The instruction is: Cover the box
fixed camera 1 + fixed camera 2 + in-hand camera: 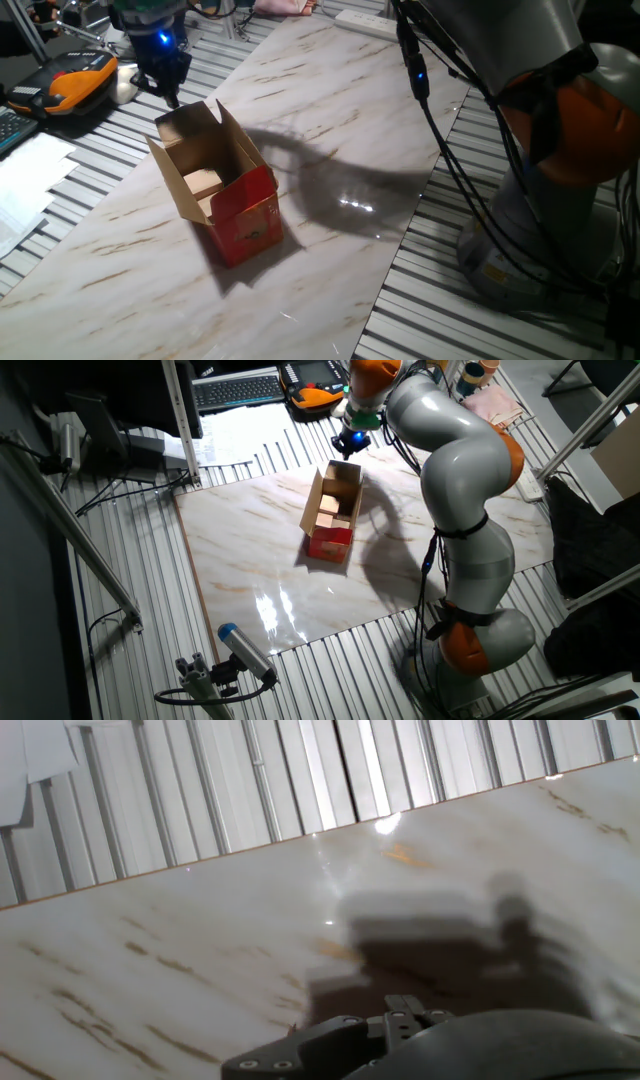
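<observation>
The box (240, 215) stands on the marble tabletop (330, 260), red outside and brown inside, with its top flaps standing open. Something pale lies inside it. It also shows in the other fixed view (333, 525). My gripper (171, 96) hangs just behind the box's far flap, near the table's far left edge, and its fingers look closed together and empty. It shows in the other fixed view (349, 448) just beyond the box's far end. The hand view shows bare marble (200, 950), a blurred shadow and the dark fingers (405, 1013) at the bottom; the box is out of that view.
An orange and black device (82, 78) and papers (30, 170) lie left of the table on the slatted surface. A white power strip (365, 20) lies at the far edge. A keyboard (240, 390) is at the back. The arm's base (560, 200) stands on the right.
</observation>
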`<state>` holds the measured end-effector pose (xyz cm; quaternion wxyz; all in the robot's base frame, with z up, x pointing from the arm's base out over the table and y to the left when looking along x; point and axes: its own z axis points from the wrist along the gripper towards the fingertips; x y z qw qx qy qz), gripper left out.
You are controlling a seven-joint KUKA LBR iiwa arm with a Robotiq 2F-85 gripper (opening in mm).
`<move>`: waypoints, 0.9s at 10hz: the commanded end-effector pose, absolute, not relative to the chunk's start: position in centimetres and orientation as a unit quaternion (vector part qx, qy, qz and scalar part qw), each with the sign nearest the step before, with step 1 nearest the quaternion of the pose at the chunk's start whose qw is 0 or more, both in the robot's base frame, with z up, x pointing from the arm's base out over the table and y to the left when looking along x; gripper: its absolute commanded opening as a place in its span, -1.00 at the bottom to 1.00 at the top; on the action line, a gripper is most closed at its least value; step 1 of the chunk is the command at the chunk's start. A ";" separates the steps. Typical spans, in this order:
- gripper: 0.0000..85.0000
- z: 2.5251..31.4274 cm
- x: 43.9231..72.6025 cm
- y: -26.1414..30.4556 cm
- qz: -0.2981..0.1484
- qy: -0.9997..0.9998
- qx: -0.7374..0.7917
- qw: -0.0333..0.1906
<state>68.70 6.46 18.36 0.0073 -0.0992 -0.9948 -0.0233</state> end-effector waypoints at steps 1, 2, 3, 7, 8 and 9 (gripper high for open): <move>-1.00 18.5 68.3 6.9 -0.014 -0.995 -0.100 0.010; -1.00 18.8 67.9 7.3 -0.011 -0.995 -0.100 0.015; -1.00 19.1 67.5 7.7 -0.008 -0.995 -0.101 0.020; -1.00 21.4 66.0 8.1 0.010 -0.994 -0.091 0.052; -1.00 21.8 65.5 8.1 0.014 -0.994 -0.090 0.060; -1.00 22.0 64.7 7.9 0.015 -0.994 -0.089 0.065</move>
